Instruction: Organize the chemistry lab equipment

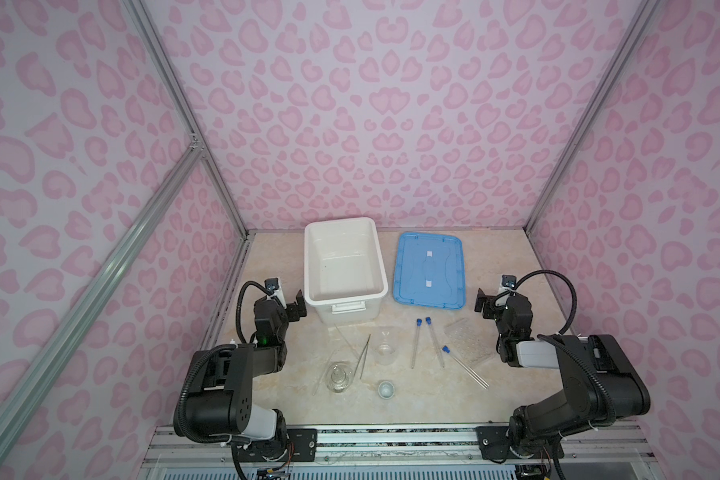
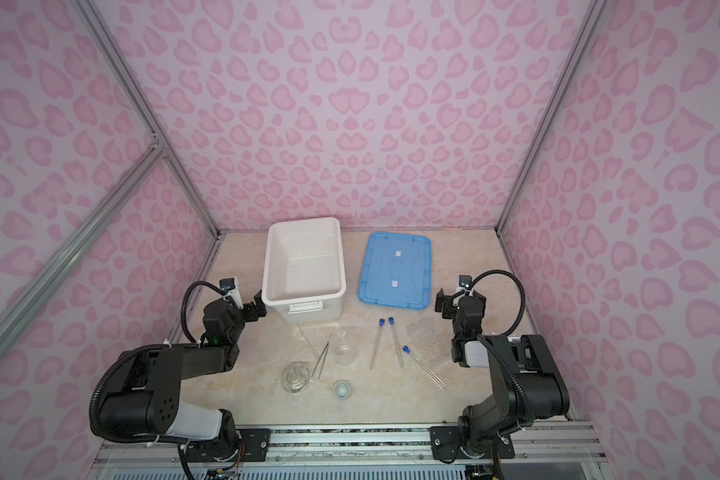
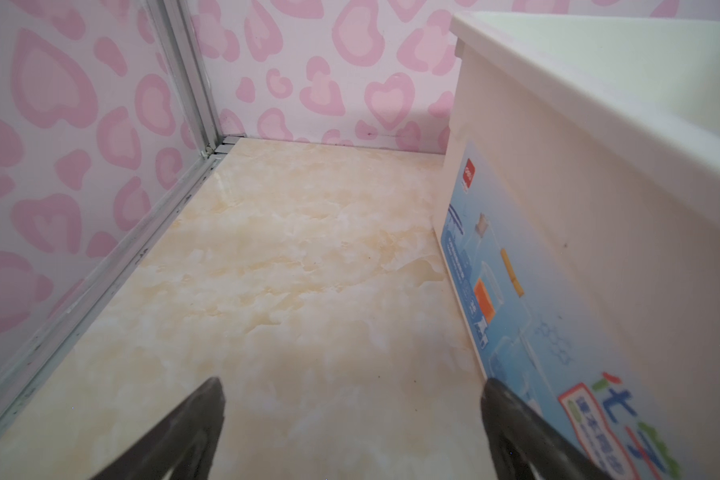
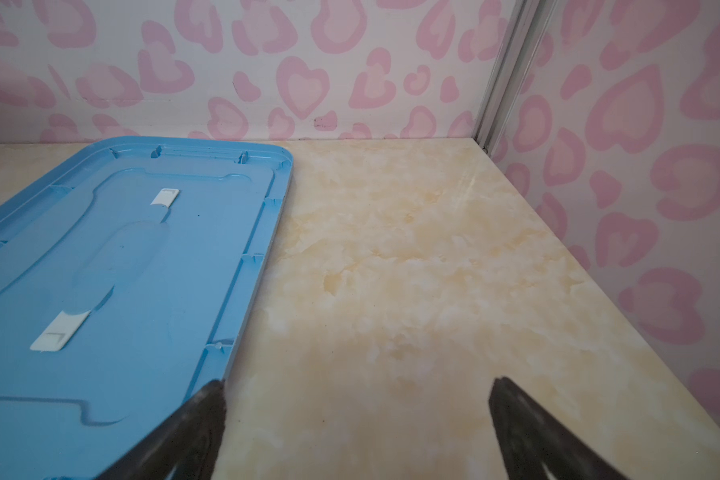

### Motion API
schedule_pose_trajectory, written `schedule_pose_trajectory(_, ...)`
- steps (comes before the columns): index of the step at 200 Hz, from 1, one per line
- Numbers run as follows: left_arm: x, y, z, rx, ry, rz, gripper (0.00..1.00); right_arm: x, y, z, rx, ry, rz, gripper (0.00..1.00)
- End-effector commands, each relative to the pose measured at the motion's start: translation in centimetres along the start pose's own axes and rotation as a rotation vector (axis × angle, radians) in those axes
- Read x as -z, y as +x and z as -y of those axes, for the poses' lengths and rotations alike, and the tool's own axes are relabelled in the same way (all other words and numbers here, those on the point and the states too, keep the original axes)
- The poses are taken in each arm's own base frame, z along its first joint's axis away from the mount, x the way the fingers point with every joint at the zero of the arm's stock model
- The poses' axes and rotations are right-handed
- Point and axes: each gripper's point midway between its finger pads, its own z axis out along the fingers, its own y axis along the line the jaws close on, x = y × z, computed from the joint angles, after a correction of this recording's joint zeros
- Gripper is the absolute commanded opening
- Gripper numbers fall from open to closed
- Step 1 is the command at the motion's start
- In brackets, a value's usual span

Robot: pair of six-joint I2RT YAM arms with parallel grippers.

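Note:
The chemistry lab equipment lies loose on the marble table in both top views. Three blue-capped test tubes (image 1: 415, 343) (image 1: 434, 340) (image 1: 464, 365) lie beside a clear tube rack (image 1: 468, 340). Left of them are metal tweezers (image 1: 364, 355), a thin glass rod (image 1: 346, 341), two clear glass vessels (image 1: 339, 376) (image 1: 385, 351) and a small white cup (image 1: 386, 390). My left gripper (image 1: 298, 306) (image 3: 352, 386) is open and empty beside the bin's left wall. My right gripper (image 1: 483, 302) (image 4: 358, 386) is open and empty at the blue lid's right edge.
A large white bin (image 1: 381, 270) (image 3: 599, 145) stands at the back with nothing in it. A flat blue lid (image 1: 429, 270) (image 4: 121, 270) lies to its right. Pink patterned walls (image 1: 371, 124) close in the back and both sides.

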Motion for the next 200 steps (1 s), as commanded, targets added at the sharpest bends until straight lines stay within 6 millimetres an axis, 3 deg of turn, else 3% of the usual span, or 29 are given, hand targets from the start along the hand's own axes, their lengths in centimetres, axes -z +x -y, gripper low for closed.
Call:
schedule_pose_trajectory(1,1.0,-2.2,-2.7,0.082,-0.136,0.048,0.97,0.4,-1.0,1.0,-0.036,0.053,0.032,1.0)
schedule_pose_trajectory(41,4.6,-6.0,-6.9,0.302,-0.365,0.084,0.96,2.1,-4.1,2.4,-0.1,0.09,0.005,1.0)
schedule_pose_trajectory(72,6.5,-10.0,-5.3,0.393,-0.29,0.026,0.97,3.2,-6.5,3.0,-0.311,0.031,-0.023,1.0)
schedule_pose_trajectory(93,7.9,-12.3,-2.5,0.453,-0.163,0.018,0.97,3.7,-8.1,1.7,-0.374,-0.055,-0.051,1.0)
schedule_pose_trajectory(121,10.2,-14.8,2.2,0.373,-0.052,-0.071,0.97,4.4,-9.8,-0.2,-0.399,-0.159,-0.115,1.0)
schedule_pose_trajectory(158,12.9,-15.2,8.9,0.24,0.086,-0.189,0.97,6.5,-13.1,-4.8,-0.353,-0.369,-0.198,0.99)
schedule_pose_trajectory(200,15.6,-14.7,16.8,0.102,0.262,-0.255,0.98,8.9,-12.8,-8.4,-0.216,-0.426,-0.278,0.96)
